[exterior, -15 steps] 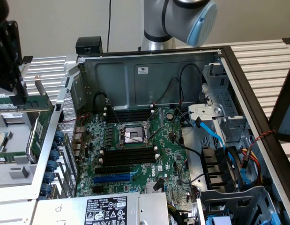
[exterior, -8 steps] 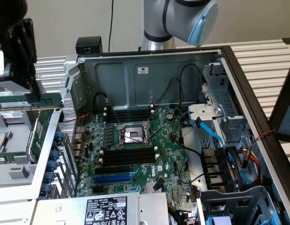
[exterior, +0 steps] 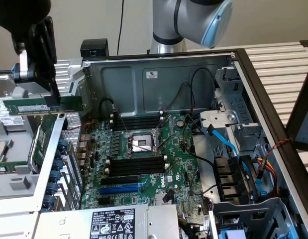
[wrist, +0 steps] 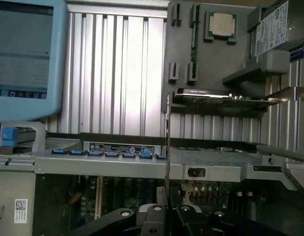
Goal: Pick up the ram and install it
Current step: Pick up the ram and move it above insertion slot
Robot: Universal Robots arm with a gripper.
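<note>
I see my gripper [exterior: 55, 101] closed tight on the ram [exterior: 29, 107], stick pinched between the fingertips, held level, by the open computer case [exterior: 158, 74] wall at the exterior view's left, well apart from the motherboard [exterior: 144, 164]

The ram [exterior: 42, 106] is a green board with a slight sheen and a white paper label. The gripper [exterior: 55, 102] looks matt black. The case [exterior: 144, 79] is bare, dull grey sheet metal, and the motherboard [exterior: 178, 159] is glossy green. The arm [exterior: 166, 20] is smooth grey with a blue plastic cap [exterior: 216, 25]. The table [exterior: 283, 64] is ribbed, pale and slightly shiny.
</note>
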